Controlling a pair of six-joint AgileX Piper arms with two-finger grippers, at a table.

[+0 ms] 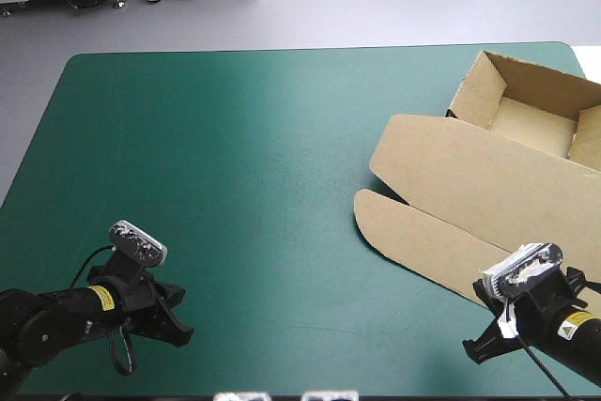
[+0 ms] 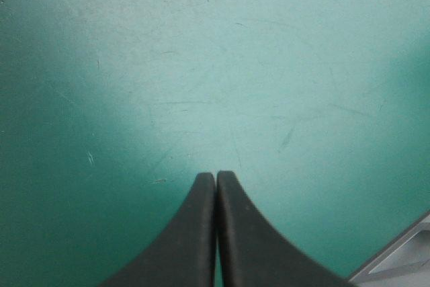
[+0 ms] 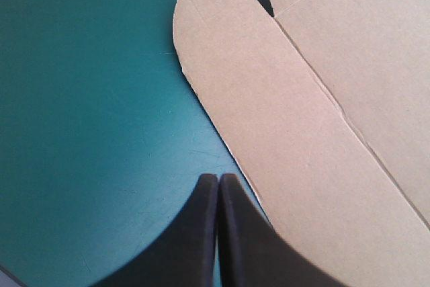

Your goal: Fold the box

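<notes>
The brown box lies at the table's right side as an open tray with raised walls at the far right and its lid flat toward the front. My right gripper is shut and empty near the front right corner, just beside the lid's rounded front flap; its fingertips rest over the teal-green cover at the flap's edge. My left gripper sits shut and empty at the front left, far from the box, its fingers over bare cover.
The teal-green cover stretches open across the table's left and middle. The box reaches past the table's right edge of the picture.
</notes>
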